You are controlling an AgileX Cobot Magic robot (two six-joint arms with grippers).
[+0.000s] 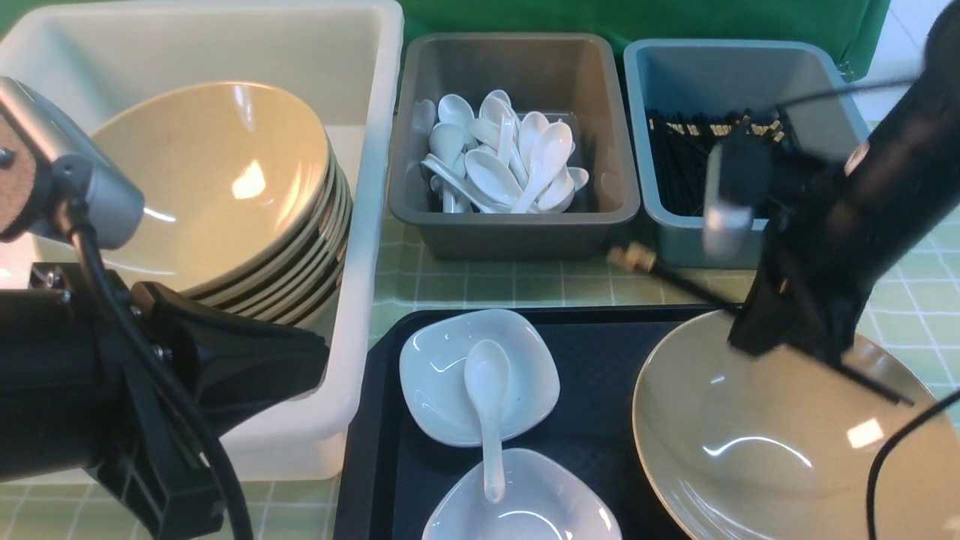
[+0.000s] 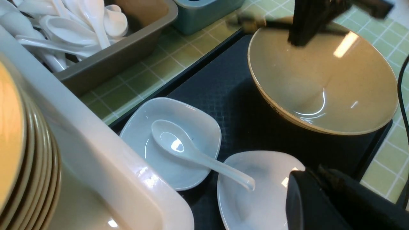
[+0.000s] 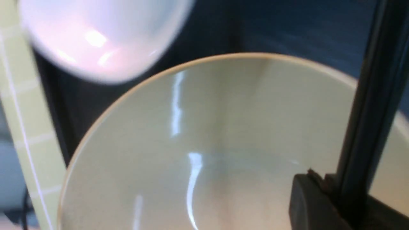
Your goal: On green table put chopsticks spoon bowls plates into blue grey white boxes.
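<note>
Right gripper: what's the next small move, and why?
Probably lift a little, then carry toward the blue box. The right gripper is shut on the chopsticks, which slant low across the rim of the tan bowl on the tray. The blue box just behind holds other black chopsticks.

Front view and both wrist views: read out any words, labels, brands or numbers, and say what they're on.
None can be read.
The white box, grey box, blue box, black tray, bowls, plates and spoon are plain.
The gold band on the chopsticks is blurred; no marking can be told there.
</note>
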